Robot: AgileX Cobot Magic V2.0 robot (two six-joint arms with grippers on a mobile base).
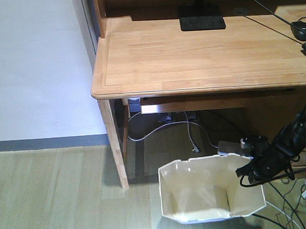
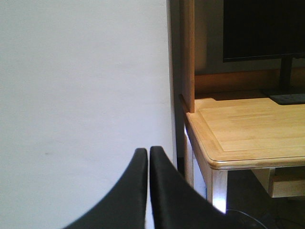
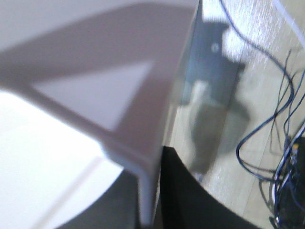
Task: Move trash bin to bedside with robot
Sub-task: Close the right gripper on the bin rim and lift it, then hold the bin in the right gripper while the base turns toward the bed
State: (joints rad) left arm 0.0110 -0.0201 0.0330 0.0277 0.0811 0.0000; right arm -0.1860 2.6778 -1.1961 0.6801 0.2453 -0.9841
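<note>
Right wrist-mounted: tool astride bin

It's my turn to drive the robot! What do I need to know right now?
Left gripper: jaws shut, empty, facing the wall by the desk.
Right gripper: jaws shut on the rim of the trash bin.
The bin is held off the floor in front of the desk.
Done: bin gripped.
Left to do: move it to the bedside, which is not in view.
</note>
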